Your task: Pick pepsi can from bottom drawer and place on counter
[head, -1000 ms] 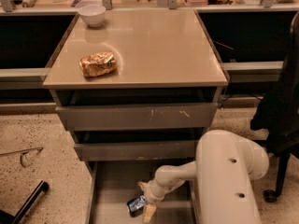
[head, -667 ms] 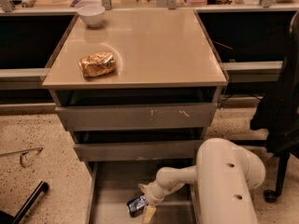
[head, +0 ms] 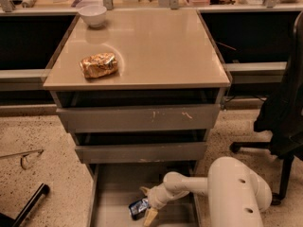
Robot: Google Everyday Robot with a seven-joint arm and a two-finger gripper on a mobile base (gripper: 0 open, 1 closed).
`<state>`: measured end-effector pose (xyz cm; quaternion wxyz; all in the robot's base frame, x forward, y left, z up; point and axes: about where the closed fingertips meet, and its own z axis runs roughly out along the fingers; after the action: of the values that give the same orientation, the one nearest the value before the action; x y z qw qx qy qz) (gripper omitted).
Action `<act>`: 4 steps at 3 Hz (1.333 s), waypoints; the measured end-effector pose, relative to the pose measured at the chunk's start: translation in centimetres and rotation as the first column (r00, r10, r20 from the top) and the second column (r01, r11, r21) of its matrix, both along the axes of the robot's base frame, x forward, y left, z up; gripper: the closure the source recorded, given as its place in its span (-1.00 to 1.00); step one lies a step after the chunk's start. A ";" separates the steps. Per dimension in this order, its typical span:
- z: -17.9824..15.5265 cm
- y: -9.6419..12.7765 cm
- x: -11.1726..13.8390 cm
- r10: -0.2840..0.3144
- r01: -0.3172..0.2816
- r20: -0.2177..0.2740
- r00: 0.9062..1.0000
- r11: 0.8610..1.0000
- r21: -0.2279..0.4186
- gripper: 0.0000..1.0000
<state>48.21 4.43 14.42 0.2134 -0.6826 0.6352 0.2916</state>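
Robot's pale two-finger claw (head: 147,204) is way down below the counter's front edge, coming in from the right on a fat cream arm (head: 232,193). It's right up against the small blue metal pepsi can (head: 138,208) with the white markings. Honestly it hasn't got a real squeeze on it, the claw's still wide open. The can lies tipped on the flat floor of the wide grey metal bottom drawer (head: 116,186), which is pulled out below the counter. It's roughly under the middle of the counter's front edge, and it's the only thing I can see in there. There's a good stretch of bare drawer floor left of the can, less on the right where the arm fills the space. Between that drawer and the counter are the two shallower grey drawers (head: 142,118) with scratched fronts, a dark gap above each, so the way up runs past both fronts. The big square beige glossy counter (head: 156,46) has a crinkly golden-brown snack bag (head: 98,65) near its front left and a small white bowl (head: 92,14) at its back left corner, with open room across its right half. A black office chair (head: 284,122) stands right of the counter on the speckled floor (head: 47,141). Versus a second ago, the claw has dropped a little and turned slightly: can, bag and bowl are all in the same spots.
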 end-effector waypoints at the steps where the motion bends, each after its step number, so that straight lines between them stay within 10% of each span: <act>1: -1.4 0.2 0.3 -0.002 0.002 -0.045 0.999 1.000 0.006 -1.00; 2: -2.8 1.1 0.2 0.013 -0.010 -0.138 0.990 1.000 0.021 -0.63; 4: -2.5 1.0 0.4 0.021 -0.018 -0.147 0.989 1.000 0.025 0.30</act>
<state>48.59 5.40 11.88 0.1713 -0.6629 0.6390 0.3506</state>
